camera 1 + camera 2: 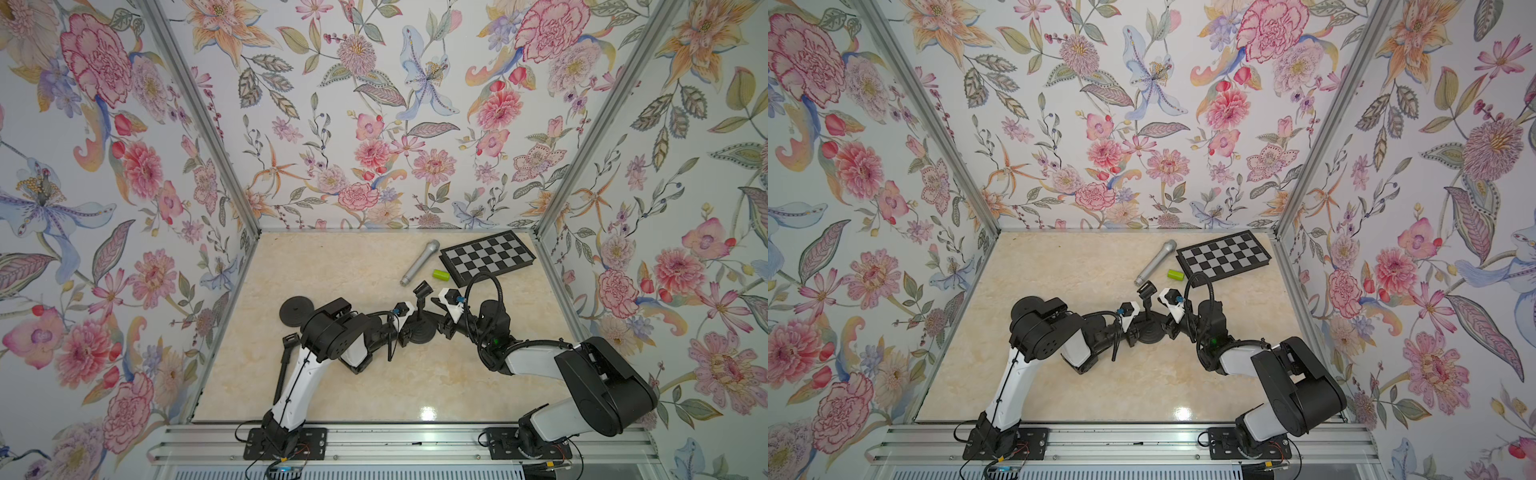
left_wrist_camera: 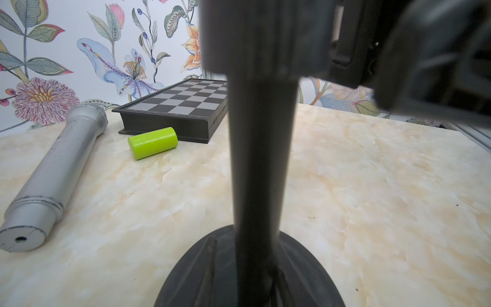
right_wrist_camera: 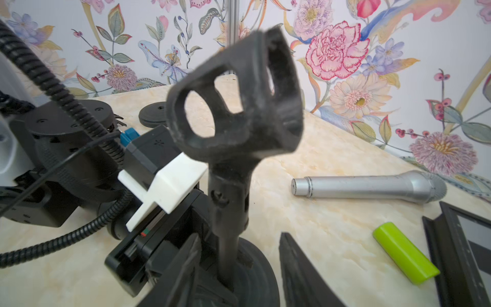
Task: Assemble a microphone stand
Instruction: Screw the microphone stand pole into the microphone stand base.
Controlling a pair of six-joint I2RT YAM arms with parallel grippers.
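Microphone stand (image 3: 228, 191) stands upright, clip (image 3: 252, 119) topmost, just beyond spread right fingers (image 3: 300, 271); left fingers' (image 1: 404, 331) state unclear

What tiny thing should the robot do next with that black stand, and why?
Probably move the right gripper forward onto the black stand pole. Its jaws stand open just short of it, the pole is upright in its round black base with the left gripper seemingly clamped low on it, and the silver microphone lies outside the black clip.

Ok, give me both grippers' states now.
Left gripper: closed on the stand pole.
Right gripper: open just short of the pole, not gripping it.
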